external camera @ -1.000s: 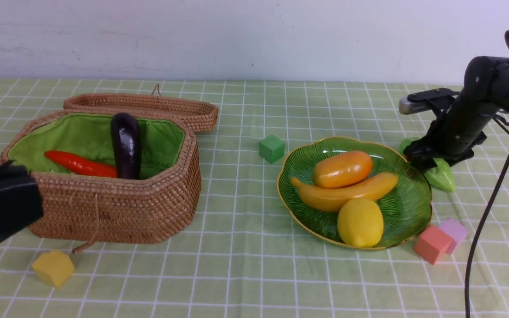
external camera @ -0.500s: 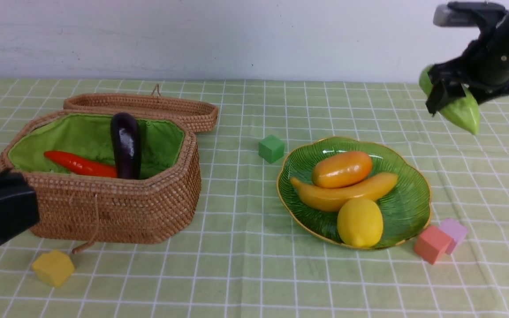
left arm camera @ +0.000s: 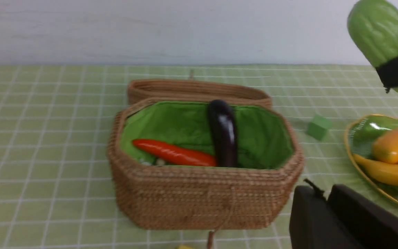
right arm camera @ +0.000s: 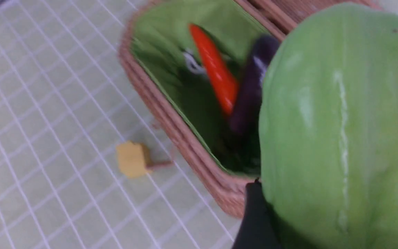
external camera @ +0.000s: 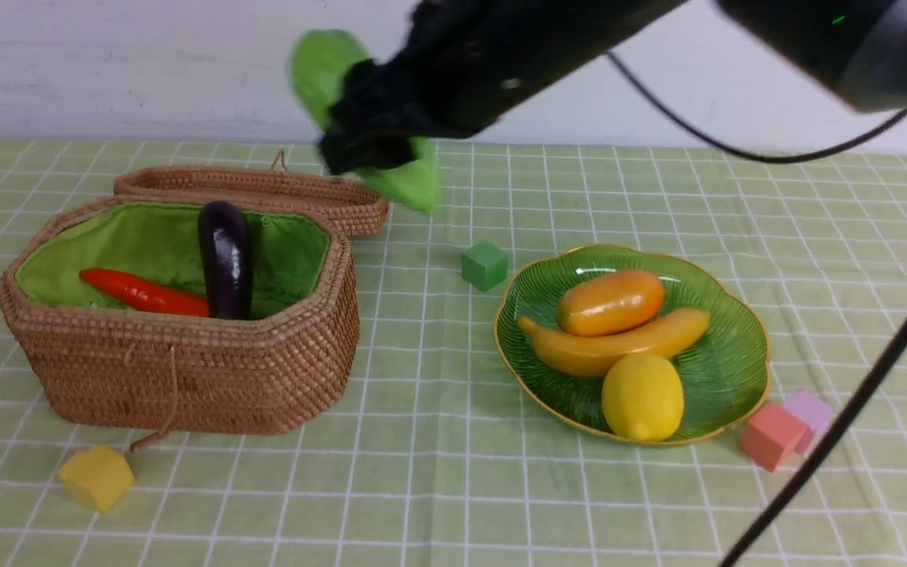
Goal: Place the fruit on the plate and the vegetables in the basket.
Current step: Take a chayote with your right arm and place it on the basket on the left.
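Observation:
The pale green gourd (external camera: 414, 177) hangs in the air, with my right gripper (external camera: 371, 130) shut on it, above and just right of the open basket (external camera: 186, 378). In the right wrist view the gourd (right arm camera: 340, 131) fills the right of the frame over the basket's green lining. Inside the basket lie the red chili pepper (external camera: 142, 293) and the eggplant (external camera: 225, 256). The green plate (external camera: 737, 370) carries the mango (external camera: 609, 301), the banana (external camera: 619, 346) and the lemon (external camera: 642, 395). My left gripper (left arm camera: 325, 195) shows only in its wrist view, shut and empty, raised in front of the basket (left arm camera: 206, 200).
The basket's lid (external camera: 257, 193) lies open behind it. A green cube (external camera: 484, 264) sits between basket and plate, a yellow cube (external camera: 96, 476) by the basket's front left corner, a coral cube (external camera: 771, 435) and a purple cube (external camera: 809, 409) beside the plate. A black cable (external camera: 839, 425) slants across the right.
My right arm lifted the gourd from beside the plate and swung it left, over to the basket. My left gripper has drawn back out of the front view.

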Robot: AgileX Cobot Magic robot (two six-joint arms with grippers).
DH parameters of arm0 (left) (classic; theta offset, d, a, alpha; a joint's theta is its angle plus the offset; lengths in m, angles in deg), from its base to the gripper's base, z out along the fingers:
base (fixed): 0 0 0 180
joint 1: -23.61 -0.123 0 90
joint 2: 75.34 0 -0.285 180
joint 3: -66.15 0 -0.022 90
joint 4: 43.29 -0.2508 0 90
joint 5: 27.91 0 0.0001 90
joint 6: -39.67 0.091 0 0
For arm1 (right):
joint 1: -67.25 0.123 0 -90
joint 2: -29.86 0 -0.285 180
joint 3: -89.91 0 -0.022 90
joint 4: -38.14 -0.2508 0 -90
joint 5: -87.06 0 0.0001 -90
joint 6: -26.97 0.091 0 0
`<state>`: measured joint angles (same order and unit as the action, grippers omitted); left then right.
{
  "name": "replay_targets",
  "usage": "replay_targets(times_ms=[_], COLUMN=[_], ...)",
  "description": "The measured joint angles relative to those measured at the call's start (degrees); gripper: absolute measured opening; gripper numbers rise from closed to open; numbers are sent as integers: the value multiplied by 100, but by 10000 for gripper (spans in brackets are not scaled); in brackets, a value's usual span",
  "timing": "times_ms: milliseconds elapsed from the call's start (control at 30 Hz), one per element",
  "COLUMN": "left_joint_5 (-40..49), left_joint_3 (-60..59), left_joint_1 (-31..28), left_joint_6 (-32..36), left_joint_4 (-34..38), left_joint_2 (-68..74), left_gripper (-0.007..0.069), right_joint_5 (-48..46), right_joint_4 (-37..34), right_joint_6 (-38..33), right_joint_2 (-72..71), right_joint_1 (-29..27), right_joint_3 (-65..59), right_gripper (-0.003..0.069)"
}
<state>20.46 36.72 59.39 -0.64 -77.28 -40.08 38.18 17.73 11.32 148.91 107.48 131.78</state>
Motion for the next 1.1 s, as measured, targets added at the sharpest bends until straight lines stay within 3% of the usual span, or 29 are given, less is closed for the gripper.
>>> replay_targets(times_ms=[233, 500, 733, 933, 1000, 1100], left_joint_5=[566, 754, 754, 754, 743, 680], left_joint_3=[0, 0, 0, 0, 0, 0], left_joint_1=[0, 0, 0, 0, 0, 0], left_joint_6=[-284, -298, -298, -298, -298, -298], left_joint_4=[-234, -234, -222, -193, -170, -138], left_joint_2=[0, 0, 0, 0, 0, 0], left_gripper=[70, 70, 72, 74, 74, 74], right_joint_5=[2032, 3497, 3944, 4072, 4098, 3997], right_joint_4=[-267, -278, -178, -133, -127, -127], right_joint_6=[-879, -1709, -1945, -1975, -1979, -1979], right_joint_2=[642, 1212, 1483, 1528, 1528, 1517], right_joint_1=[1057, 1195, 1189, 1102, 1027, 921], right_joint_3=[0, 0, 0, 0, 0, 0], right_gripper=[461, 461, 467, 654, 673, 647])
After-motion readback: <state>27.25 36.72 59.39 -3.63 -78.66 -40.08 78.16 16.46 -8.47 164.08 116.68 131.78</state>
